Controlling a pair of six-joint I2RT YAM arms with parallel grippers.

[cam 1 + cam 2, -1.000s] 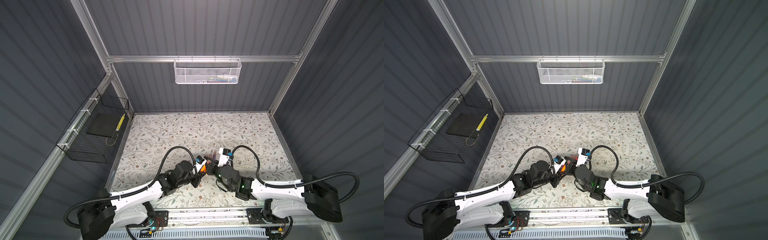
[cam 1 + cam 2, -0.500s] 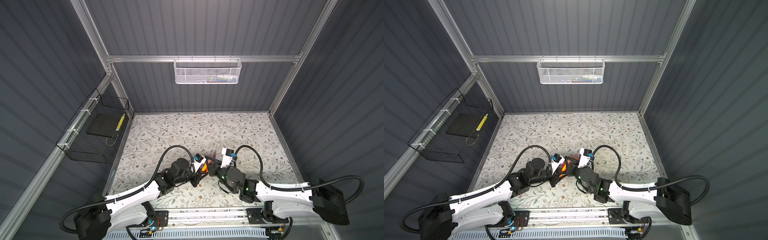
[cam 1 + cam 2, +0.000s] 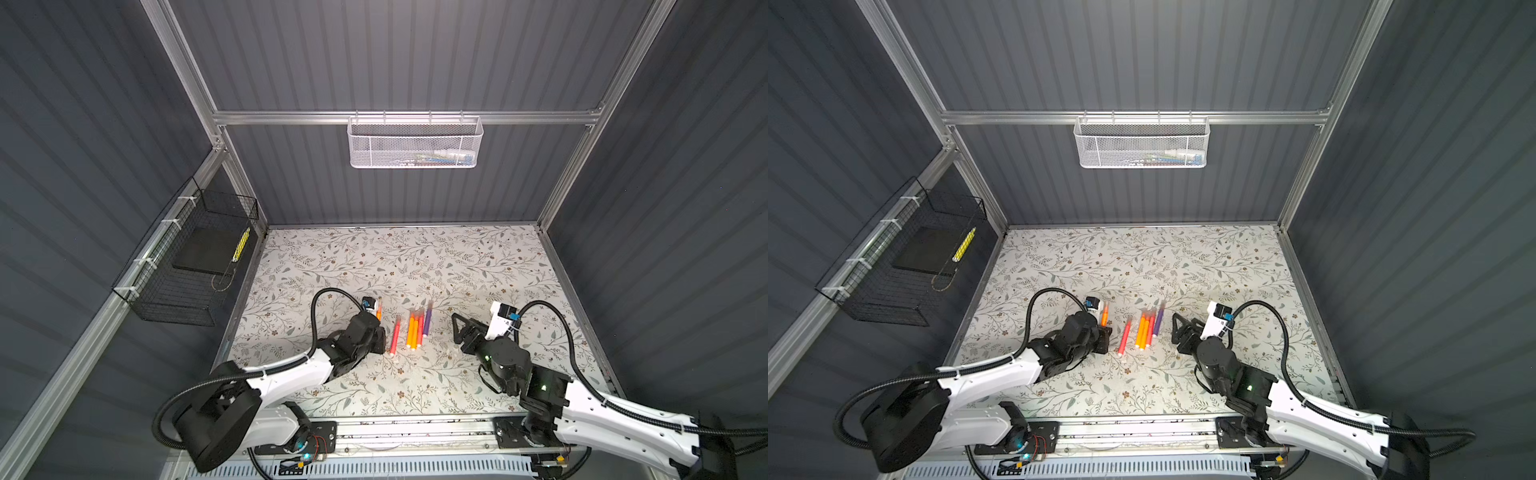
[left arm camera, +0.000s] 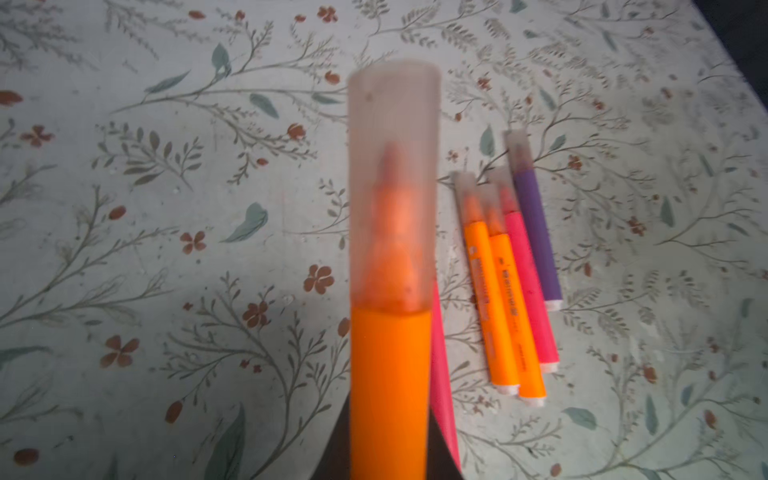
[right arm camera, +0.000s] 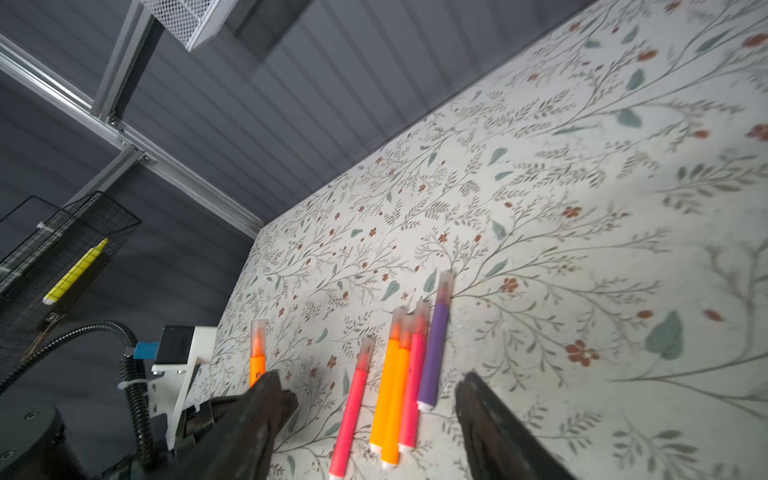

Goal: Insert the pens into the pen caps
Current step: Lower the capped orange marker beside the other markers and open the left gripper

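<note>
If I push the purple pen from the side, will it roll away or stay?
Probably it rolls: the purple pen is a slim round barrel lying flat on the table. It looks stiff, so it should not bend. Toward the pink pen beside it, it would likely be stopped.

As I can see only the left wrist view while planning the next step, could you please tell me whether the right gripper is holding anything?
Observer: No, the right gripper is open and empty, standing apart from the purple marker pen, to its right in a top view.
Operator: Thank you. The orange marker pen before my camera hides the lone pink-red marker pen's far end; is it capped?
Observer: Yes, the right wrist view shows a translucent plastic cap on it.
Operator: Is anything kept off the table?
Observer: A yellow patterned stick lies in the black wire basket on the left wall.
</note>
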